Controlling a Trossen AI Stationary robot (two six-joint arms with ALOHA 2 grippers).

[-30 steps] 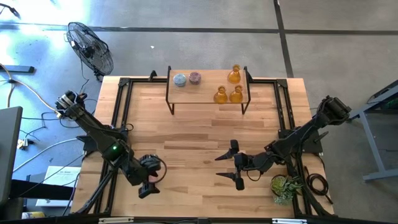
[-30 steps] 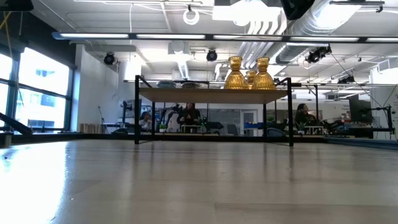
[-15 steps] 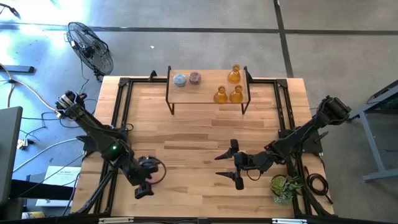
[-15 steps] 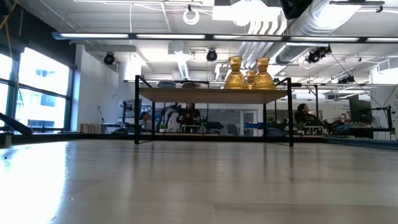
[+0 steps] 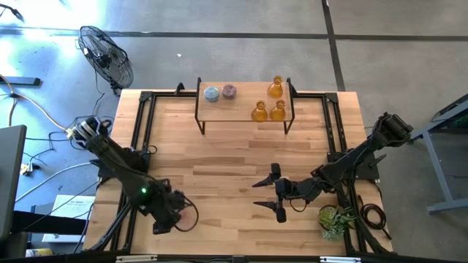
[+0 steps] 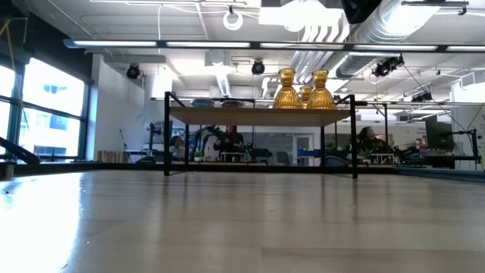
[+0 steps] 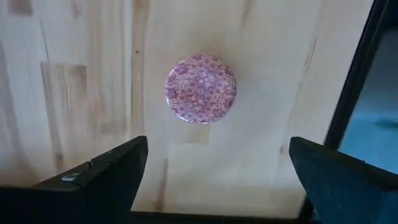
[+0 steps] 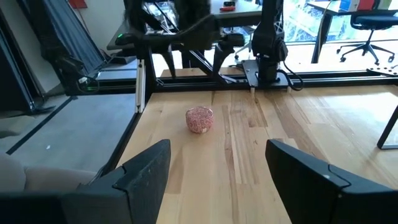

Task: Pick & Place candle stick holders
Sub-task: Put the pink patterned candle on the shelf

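Observation:
A squat round pink holder [image 7: 200, 89] stands on its base on the bare table near the front left; it also shows in the right wrist view [image 8: 200, 119]. My left gripper [image 7: 217, 158] is open above it, with a finger on either side and clear of it; in the high view the gripper [image 5: 162, 221] is near the front left. My right gripper [image 5: 276, 193] is open and empty at the front right. On the shelf [image 5: 245, 102] at the back stand a pale blue holder [image 5: 211, 93], a pink holder [image 5: 229, 91] and three amber flask-shaped holders [image 5: 275, 88].
A green leafy plant [image 5: 335, 219] sits at the front right corner, beside my right arm. The shelf stands on thin black legs [image 6: 166, 136] at the far edge. Black frame rails [image 5: 139, 131] run along the table's left and right sides. A fan [image 5: 106, 55] stands off the table.
My left gripper has drawn back a little toward the table's left and near edges. My right arm has kept still.

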